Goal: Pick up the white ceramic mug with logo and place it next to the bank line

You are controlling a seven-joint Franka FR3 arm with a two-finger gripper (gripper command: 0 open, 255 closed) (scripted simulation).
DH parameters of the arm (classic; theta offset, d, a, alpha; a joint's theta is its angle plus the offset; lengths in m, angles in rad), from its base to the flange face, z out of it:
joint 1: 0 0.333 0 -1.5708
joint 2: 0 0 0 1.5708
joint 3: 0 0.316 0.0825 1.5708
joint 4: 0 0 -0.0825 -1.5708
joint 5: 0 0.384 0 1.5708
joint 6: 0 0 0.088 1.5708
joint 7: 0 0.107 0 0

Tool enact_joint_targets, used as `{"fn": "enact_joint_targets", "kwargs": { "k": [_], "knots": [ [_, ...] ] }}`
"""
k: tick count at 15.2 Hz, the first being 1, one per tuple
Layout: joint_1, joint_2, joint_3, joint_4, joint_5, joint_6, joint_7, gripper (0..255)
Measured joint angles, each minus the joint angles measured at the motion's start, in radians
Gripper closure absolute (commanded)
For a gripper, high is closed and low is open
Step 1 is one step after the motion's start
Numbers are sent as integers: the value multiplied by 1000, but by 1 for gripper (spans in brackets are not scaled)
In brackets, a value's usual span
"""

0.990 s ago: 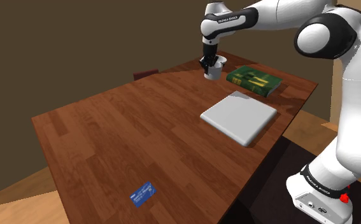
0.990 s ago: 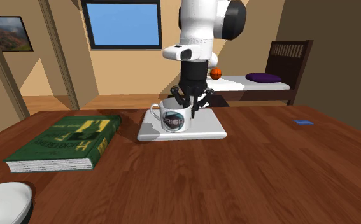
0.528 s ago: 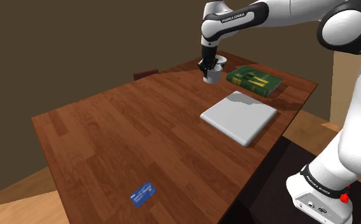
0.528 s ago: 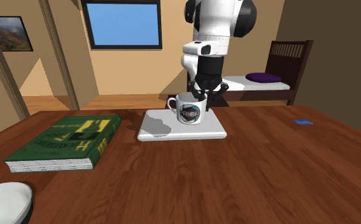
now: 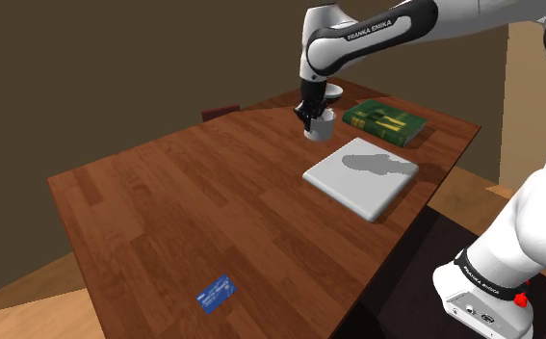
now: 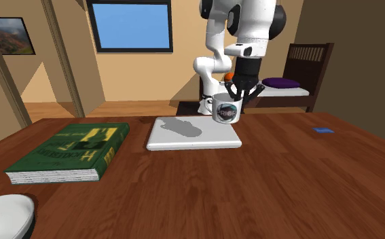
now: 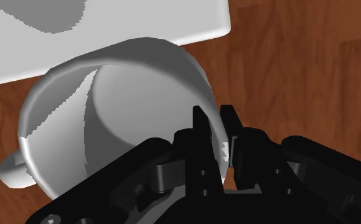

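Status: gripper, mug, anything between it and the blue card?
Gripper shut on mug rim. Mug airborne beside white slab. Bare tabletop toward blue card.

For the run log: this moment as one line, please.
phase: carry | white mug: airborne over table | end effector: shut on its rim | blue card: on table, far from mug

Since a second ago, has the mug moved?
Yes. In the second exterior view the mug rose and travelled right, from the left half of the white slab to its right end.
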Motion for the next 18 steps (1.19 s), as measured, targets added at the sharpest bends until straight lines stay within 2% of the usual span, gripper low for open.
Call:
{"fn": "enact_joint_targets", "kwargs": {
  "k": [9,18],
  "knots": [
    [101,-166,84,-214,-1,41,187,255],
    [205,-261,194,-321,24,48,388,255]
  ]
}}
